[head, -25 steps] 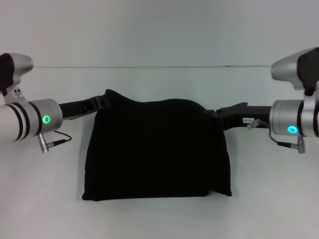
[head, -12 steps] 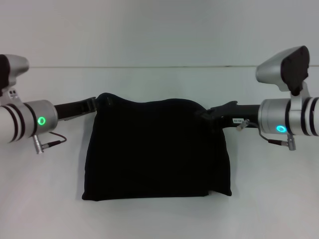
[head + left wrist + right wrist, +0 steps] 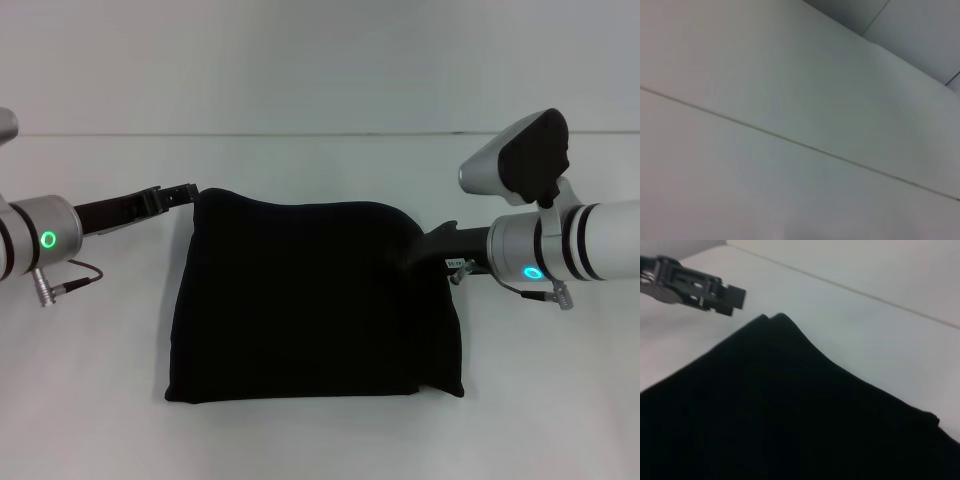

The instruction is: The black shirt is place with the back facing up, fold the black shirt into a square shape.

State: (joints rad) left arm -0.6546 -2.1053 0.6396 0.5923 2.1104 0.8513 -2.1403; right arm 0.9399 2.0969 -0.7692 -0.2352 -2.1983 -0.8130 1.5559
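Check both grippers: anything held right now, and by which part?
Left gripper holds nothing; it sits just clear of the black shirt at its far left corner. Right gripper meets the far right corner, but a hold cannot be told.

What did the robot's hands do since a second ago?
The left hand let go of the black shirt at its far left corner and pulled back to the left; it is now just clear of the cloth. The right hand slid in toward the shirt's far right corner. The folded shirt stayed put.

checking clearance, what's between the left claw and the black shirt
Nothing: only a sliver of bare white table separates the left claw from the black shirt, seen in the head view.
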